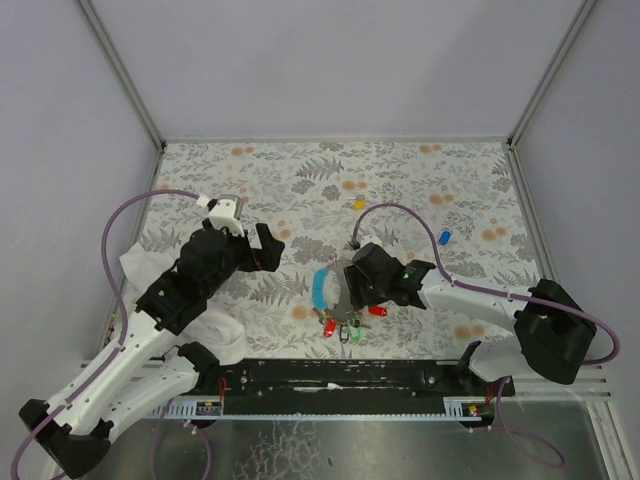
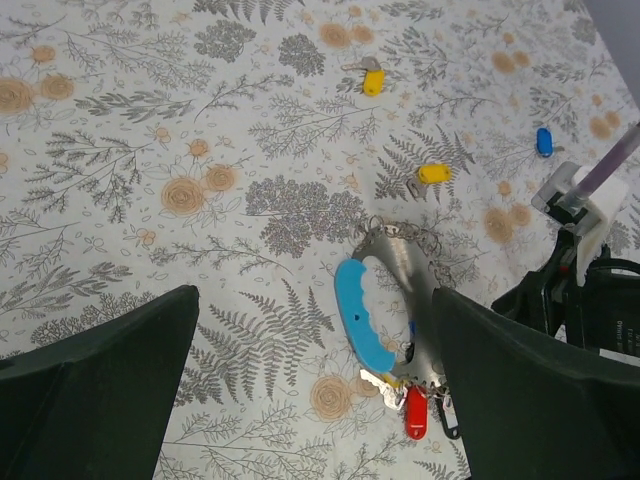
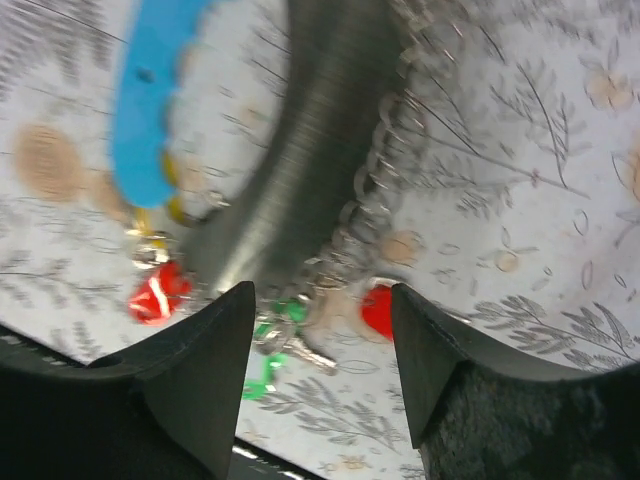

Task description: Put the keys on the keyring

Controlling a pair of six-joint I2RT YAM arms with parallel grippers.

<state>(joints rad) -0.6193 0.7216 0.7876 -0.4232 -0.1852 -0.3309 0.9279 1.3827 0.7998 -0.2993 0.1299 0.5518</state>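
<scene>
The keyring (image 1: 318, 288) lies on the patterned table; its light-blue section (image 2: 362, 315) joins a curved grey strap (image 2: 405, 268) with a thin chain. Red (image 2: 416, 413), black (image 2: 448, 420) and green (image 3: 280, 330) keys cluster at its lower end, with a second red key (image 3: 378, 310) beside them. Loose keys lie farther back: two yellow keys (image 2: 372, 80) (image 2: 432, 174) and a blue key (image 2: 543, 140). My right gripper (image 1: 350, 285) (image 3: 320, 300) hovers open right over the strap and the key cluster, gripping nothing. My left gripper (image 1: 255, 245) (image 2: 315, 300) is wide open, left of the keyring.
A white cloth (image 1: 140, 265) lies crumpled under the left arm at the table's left edge. Grey walls enclose the table on three sides. The black base rail (image 1: 330, 375) runs along the near edge.
</scene>
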